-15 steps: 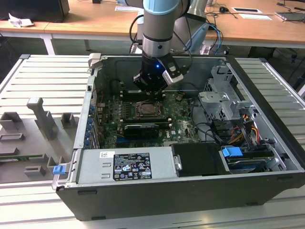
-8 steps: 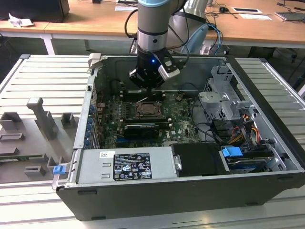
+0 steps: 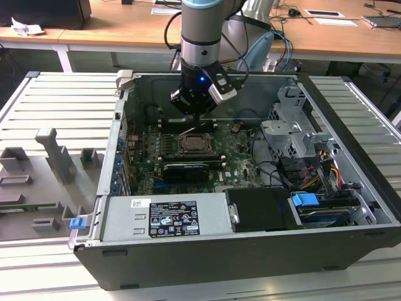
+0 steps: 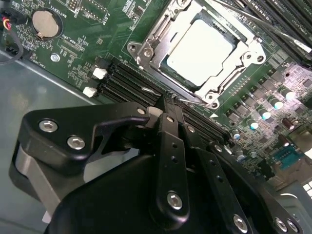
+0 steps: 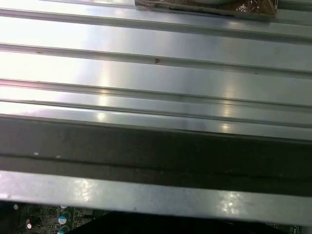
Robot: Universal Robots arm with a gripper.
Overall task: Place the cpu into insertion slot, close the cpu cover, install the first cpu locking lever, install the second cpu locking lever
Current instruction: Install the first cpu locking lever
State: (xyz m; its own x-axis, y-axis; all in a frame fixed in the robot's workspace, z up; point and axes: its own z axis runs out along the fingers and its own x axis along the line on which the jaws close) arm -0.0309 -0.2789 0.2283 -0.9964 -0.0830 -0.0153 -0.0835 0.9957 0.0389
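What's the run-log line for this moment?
tool: at socket edge | cpu: seated in insertion slot | cpu cover: down

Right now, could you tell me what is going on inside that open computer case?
A robot arm's gripper is lowered into the open computer case, just above the motherboard. In the second wrist view, the cpu already sits in the insertion slot, and the cpu cover lies down around it as a metal frame. The fingers are drawn together at the socket's edge, by a thin wire lever. I cannot tell whether either lever is latched yet.
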